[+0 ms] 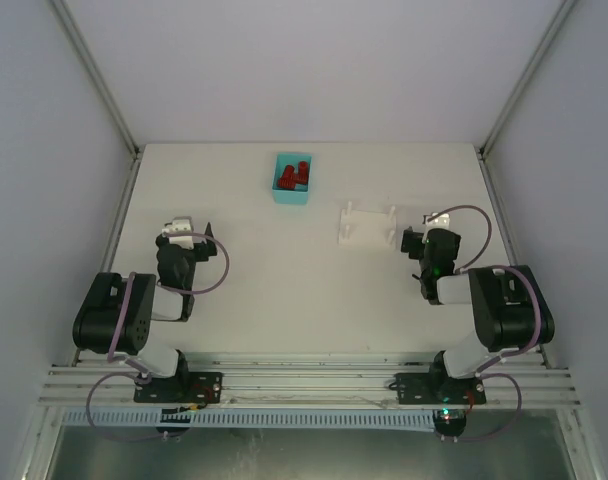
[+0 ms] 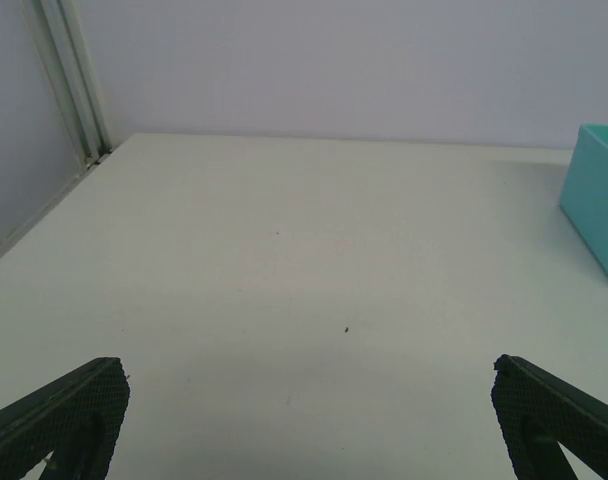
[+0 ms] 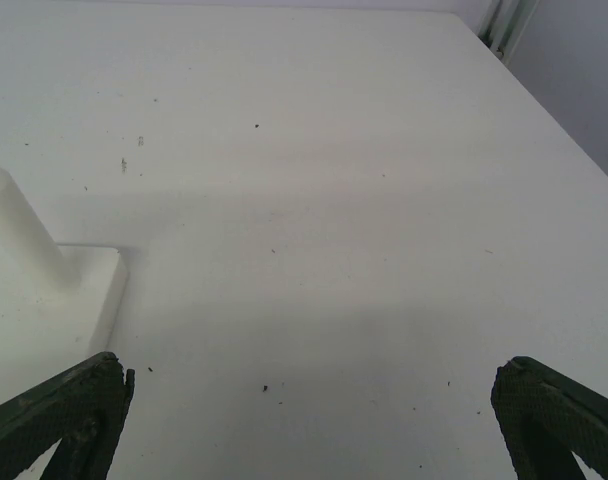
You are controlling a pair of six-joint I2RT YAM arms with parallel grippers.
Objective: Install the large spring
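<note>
At the far middle of the table [image 1: 254, 280], the teal bin [image 1: 290, 197] holds the red springs [image 1: 292, 177], a small cluster of short coils lying together. From above I cannot tell which of them is the large one. I judge they are kept in the bin so they cannot roll away, and it stands between my two arms where either could reach it. Nearer to me and to its right, apart from it, stands the white fixture [image 1: 368, 226], a flat base with thin upright posts [image 3: 19, 225], bare of any spring. I take one post as the spring's seat. My left end effector [image 2: 304, 430] is spread as wide as it goes, grips nothing, and hovers over bare table with the bin's corner off to its right. My right end effector [image 3: 304, 430] is equally wide and empty, low beside the fixture's right edge, probably placed to steady the base. No spring is picked yet.
</note>
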